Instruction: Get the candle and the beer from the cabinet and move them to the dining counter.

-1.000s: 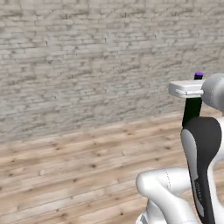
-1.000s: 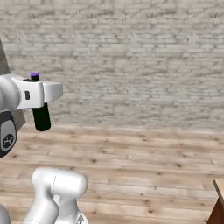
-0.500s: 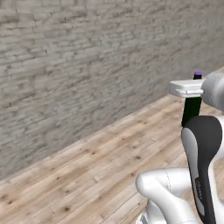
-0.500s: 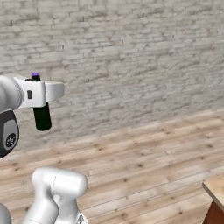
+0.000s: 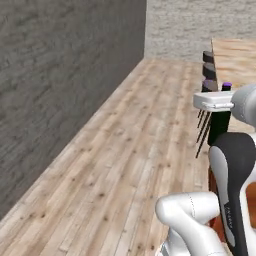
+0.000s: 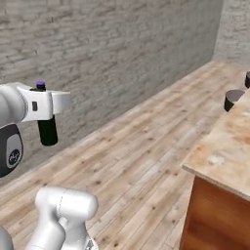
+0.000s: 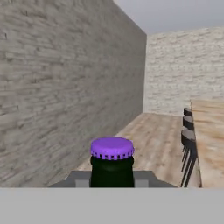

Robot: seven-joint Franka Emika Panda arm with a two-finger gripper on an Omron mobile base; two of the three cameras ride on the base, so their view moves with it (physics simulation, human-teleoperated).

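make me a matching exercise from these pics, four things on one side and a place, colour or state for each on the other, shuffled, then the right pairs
Things:
1. beer
2. bottle cap
3. stools
4. dining counter

Descriptions:
A. purple
B. lined up along the counter's edge, on the wooden floor
C. held upright off the floor in the shut gripper
D. beige top with rust-brown veining on a reddish-brown base

Pairs: 1-C, 2-A, 3-B, 4-D
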